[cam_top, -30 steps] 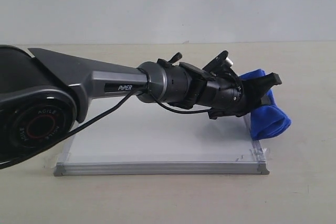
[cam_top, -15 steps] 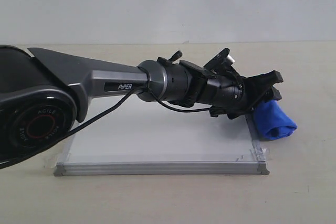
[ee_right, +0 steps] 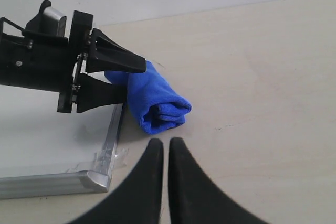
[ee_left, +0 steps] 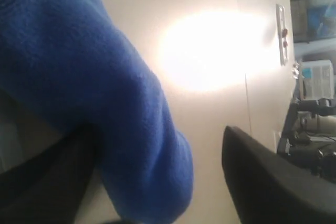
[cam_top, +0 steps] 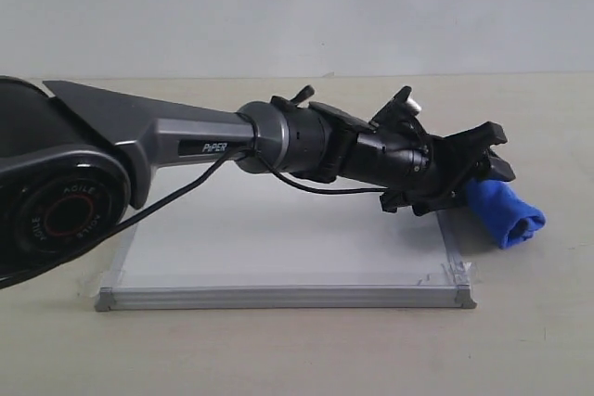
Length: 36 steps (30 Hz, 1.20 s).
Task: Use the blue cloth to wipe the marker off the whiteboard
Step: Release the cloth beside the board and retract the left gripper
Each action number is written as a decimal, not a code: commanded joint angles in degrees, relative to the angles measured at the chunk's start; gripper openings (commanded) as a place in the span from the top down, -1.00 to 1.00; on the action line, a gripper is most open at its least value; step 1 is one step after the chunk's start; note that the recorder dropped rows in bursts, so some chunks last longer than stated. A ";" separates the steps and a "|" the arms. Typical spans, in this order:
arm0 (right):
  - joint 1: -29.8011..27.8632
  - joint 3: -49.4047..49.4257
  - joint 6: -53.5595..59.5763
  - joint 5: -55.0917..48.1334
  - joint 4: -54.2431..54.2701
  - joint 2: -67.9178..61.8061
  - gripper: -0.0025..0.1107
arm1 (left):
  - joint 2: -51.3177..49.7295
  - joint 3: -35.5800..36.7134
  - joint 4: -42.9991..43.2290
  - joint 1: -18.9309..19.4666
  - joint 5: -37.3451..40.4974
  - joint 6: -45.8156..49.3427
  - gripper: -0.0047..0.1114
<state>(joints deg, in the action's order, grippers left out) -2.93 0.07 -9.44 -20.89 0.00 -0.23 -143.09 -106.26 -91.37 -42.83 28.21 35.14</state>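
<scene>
desk: what's the left side doing?

me: i've got the left arm [cam_top: 167,136] stretched low across the whiteboard [cam_top: 278,238], from the left of the exterior view to the board's right edge. the left gripper [cam_top: 501,151] sits just past that edge, tilted down towards the table [cam_top: 538,322]. its jaws are spread apart, not clamped on anything.

desk: and the cloth?

me: the blue cloth [cam_top: 506,213] is lying partly on the table as a rolled bundle, across the right-hand frame of the board, with its far end over the white surface. one end of the roll reaches in between my parted fingers [ee_left: 262,182]. in the left wrist view the blue fills one side, and there is bare table showing between it and the far finger. so it is released, resting partly on the table, not grasped.

desk: does the near finger touch it?

me: i can't tell. it overlaps the cloth's end in the right wrist view, but i can't see contact.

desk: the right side?

me: the right gripper [ee_right: 165,145] is hanging above the table near the board's front right corner, looking at the cloth. its two fingers are pressed together with nothing between them.

desk: the board itself?

me: flat on the table, with clear tape at its front right corner.
</scene>
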 commanded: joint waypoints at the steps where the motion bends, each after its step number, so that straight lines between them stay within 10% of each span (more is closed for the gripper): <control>1: 0.12 -0.07 0.32 0.08 0.00 0.23 0.96 | 0.51 -0.45 2.07 3.70 11.68 -2.06 -0.10; 6: 0.12 -0.07 0.32 0.08 0.00 0.23 0.96 | 0.77 -0.34 10.19 5.00 12.21 -4.70 0.84; 15: 0.12 -0.07 0.32 0.08 0.00 0.23 0.96 | 7.88 2.77 23.10 5.89 8.00 -9.88 0.84; 23: 0.12 -0.07 0.32 0.08 0.00 0.23 0.96 | 28.34 32.98 22.69 9.07 -8.01 3.32 0.84; 28: 0.12 -0.07 0.32 0.26 0.00 0.23 0.96 | 51.01 55.57 19.11 4.15 -25.02 7.67 0.84; 36: 0.12 -0.07 0.32 0.26 0.00 0.23 0.96 | 74.05 74.98 18.77 1.01 -26.45 7.39 0.84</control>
<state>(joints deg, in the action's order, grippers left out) -2.93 0.07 -9.44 -21.02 0.00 -0.23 -72.69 -34.36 -71.97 -41.45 1.06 42.53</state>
